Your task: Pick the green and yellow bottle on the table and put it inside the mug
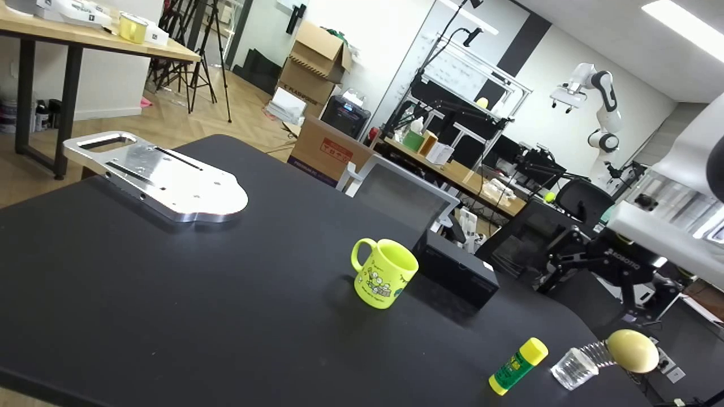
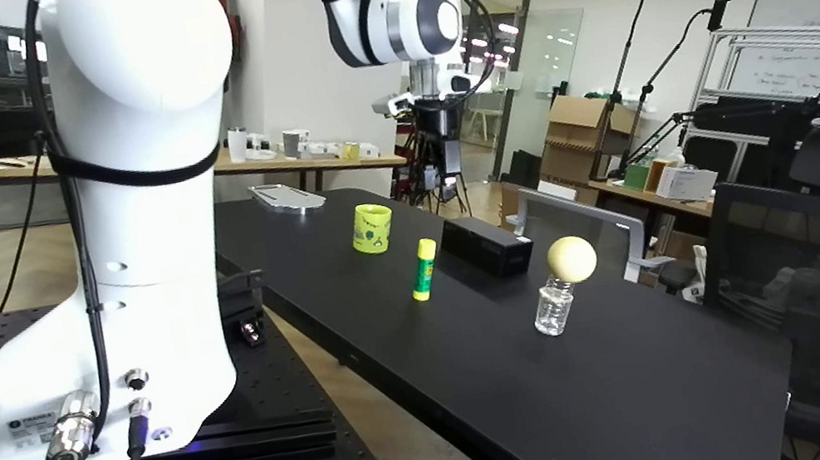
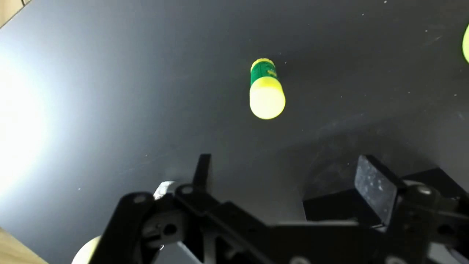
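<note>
The green and yellow bottle point(image 1: 517, 366) stands upright on the black table point(image 1: 226, 294), cap up; it also shows in an exterior view point(image 2: 424, 270) and in the wrist view point(image 3: 264, 88). The yellow-green mug point(image 1: 384, 274) stands upright and open at the top; it also shows in an exterior view point(image 2: 372, 228), and only its edge shows in the wrist view point(image 3: 466, 44). My gripper point(image 3: 285, 165) is open and empty, its fingers wide apart. It hangs above the table, apart from the bottle, which lies beyond the fingertips in the wrist view.
A black box point(image 1: 455, 271) sits beside the mug; it also shows in an exterior view point(image 2: 485, 246). A clear jar point(image 2: 554, 307) with a spring and a pale-yellow ball point(image 2: 571, 260) stands near the bottle. A metal plate point(image 1: 164, 175) lies at the table's far end.
</note>
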Controlling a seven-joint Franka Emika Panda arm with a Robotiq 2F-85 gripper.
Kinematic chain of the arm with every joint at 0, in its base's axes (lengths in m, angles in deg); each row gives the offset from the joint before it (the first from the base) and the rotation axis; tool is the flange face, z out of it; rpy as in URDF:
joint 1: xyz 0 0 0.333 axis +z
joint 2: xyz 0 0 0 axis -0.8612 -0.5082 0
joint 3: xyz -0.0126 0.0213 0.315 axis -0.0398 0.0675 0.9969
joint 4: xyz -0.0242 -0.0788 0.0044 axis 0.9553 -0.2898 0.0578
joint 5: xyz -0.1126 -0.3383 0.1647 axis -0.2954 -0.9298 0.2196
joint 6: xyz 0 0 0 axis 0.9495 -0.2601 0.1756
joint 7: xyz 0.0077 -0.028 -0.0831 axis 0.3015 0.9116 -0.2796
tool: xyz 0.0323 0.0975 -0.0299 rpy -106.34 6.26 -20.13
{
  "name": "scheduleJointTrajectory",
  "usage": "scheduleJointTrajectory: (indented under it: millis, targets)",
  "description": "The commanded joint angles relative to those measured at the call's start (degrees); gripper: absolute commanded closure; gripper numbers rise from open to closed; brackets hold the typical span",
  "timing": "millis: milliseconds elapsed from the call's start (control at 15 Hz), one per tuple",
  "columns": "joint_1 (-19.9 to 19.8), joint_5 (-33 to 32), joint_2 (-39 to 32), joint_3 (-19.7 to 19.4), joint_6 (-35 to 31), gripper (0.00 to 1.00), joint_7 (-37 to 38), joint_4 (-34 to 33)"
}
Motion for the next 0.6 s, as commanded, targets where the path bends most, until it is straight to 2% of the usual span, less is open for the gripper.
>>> scheduleJointTrajectory:
  millis: [0,267,533]
  targets:
    - [3.6,-2.2,-3.9,-3.6,-2.9,0.00,5.7,0.0]
    - [5.8,-3.1,-9.1,-7.7,-5.0,0.00,8.9,-0.5]
    - [8.2,-1.8,-14.2,-11.4,-6.4,0.00,9.0,-1.1]
